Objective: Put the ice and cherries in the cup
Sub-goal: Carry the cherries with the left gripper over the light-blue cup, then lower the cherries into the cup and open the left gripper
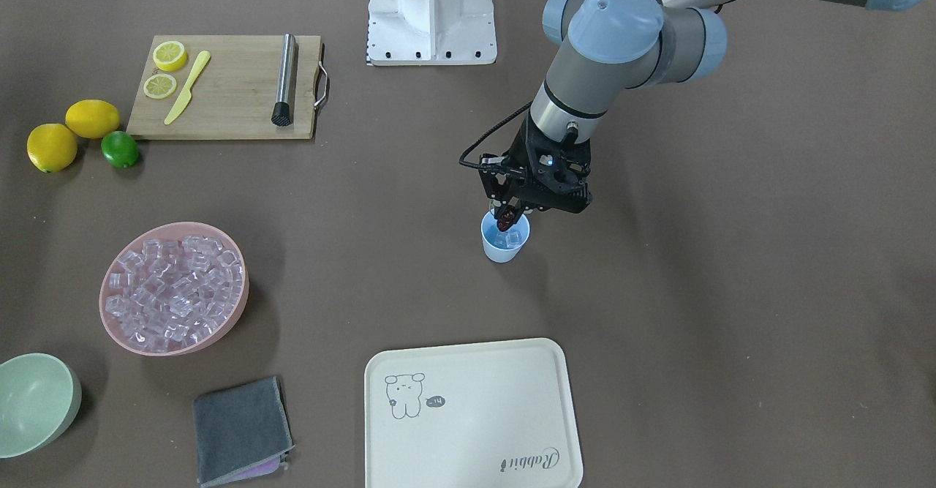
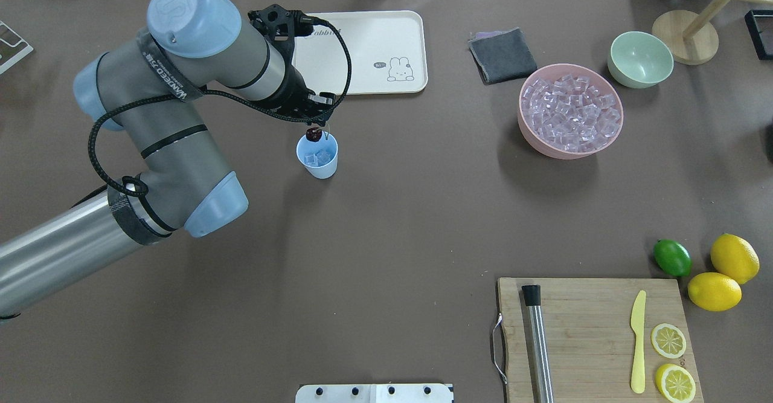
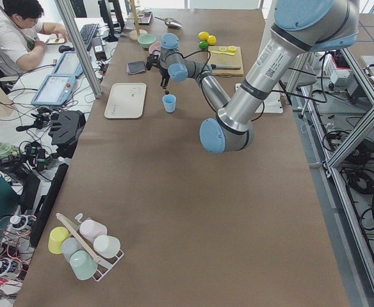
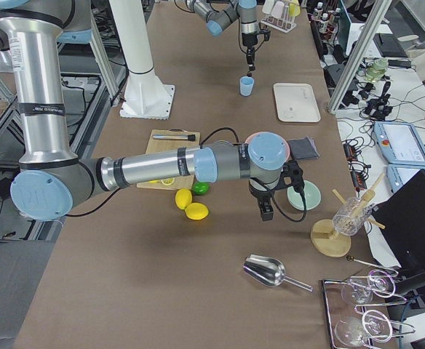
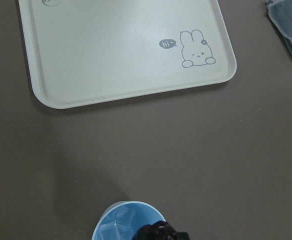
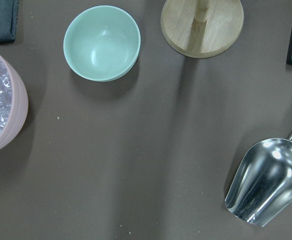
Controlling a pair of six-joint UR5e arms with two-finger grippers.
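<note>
Left gripper (image 1: pixel 509 213) is clamped on the cherries (image 1: pixel 504 223) just over the cup (image 1: pixel 501 253). Centre them above the ice (image 1: pixel 515 238) before you release.

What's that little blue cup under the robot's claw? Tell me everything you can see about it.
The cup is small, light blue, plain and handleless. It looks like plastic and tapers toward its base. It stands upright on the brown table, with its mouth open. A few clear ice cubes lie inside. The left gripper holds dark cherries just above its mouth, apparently not touching it.
</note>
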